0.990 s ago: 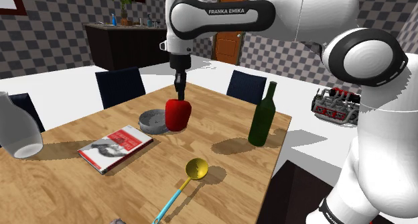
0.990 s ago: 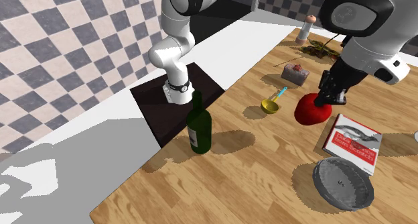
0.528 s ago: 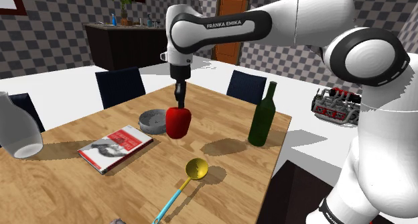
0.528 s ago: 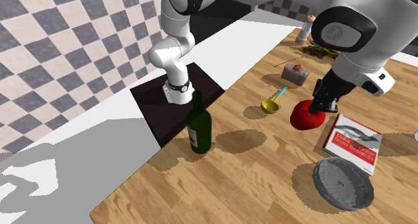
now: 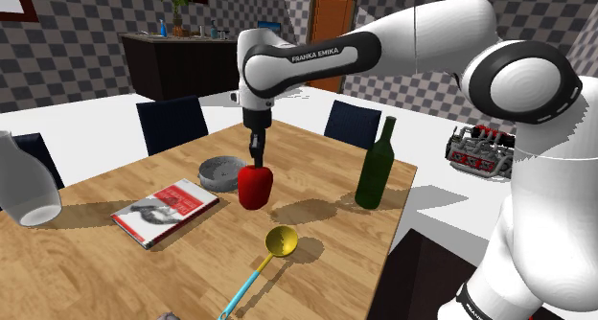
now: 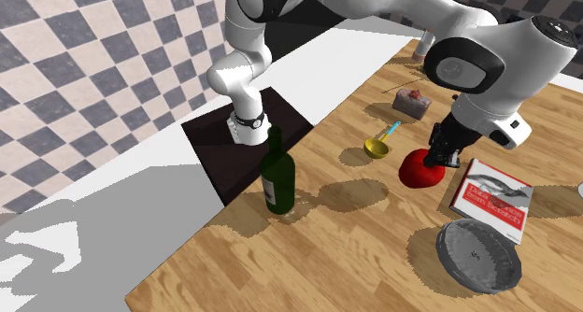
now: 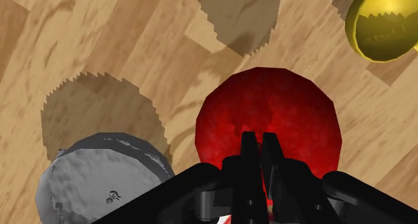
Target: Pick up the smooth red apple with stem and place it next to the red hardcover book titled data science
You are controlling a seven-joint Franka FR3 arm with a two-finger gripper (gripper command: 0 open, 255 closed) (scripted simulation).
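Note:
The red apple [image 5: 255, 188] hangs from my gripper [image 5: 256, 160], whose fingers are shut on its top at the stem. It is low over the wooden table [image 5: 326, 270], between the book and the green bottle. I cannot tell whether it touches the wood. The red and white hardcover book [image 5: 165, 211] lies flat, towards the shoulder view's left of the apple. In the second exterior view the apple [image 6: 420, 170] sits just left of the book [image 6: 492, 194], under the gripper [image 6: 439, 156]. In the wrist view the narrow fingers of the gripper [image 7: 256, 139] pinch the apple [image 7: 268, 122].
A grey round dish [image 5: 220, 171] lies just behind the apple. A yellow ladle [image 5: 278, 241] rests in front of it and a green bottle [image 5: 375, 165] stands near the table's edge. A white vase [image 5: 24, 184] is at the far left. Dark chairs line the far side.
The gripper has come down with the apple, lowering it towards the table and a little nearer the front. The book, dish and bottle have stayed put.

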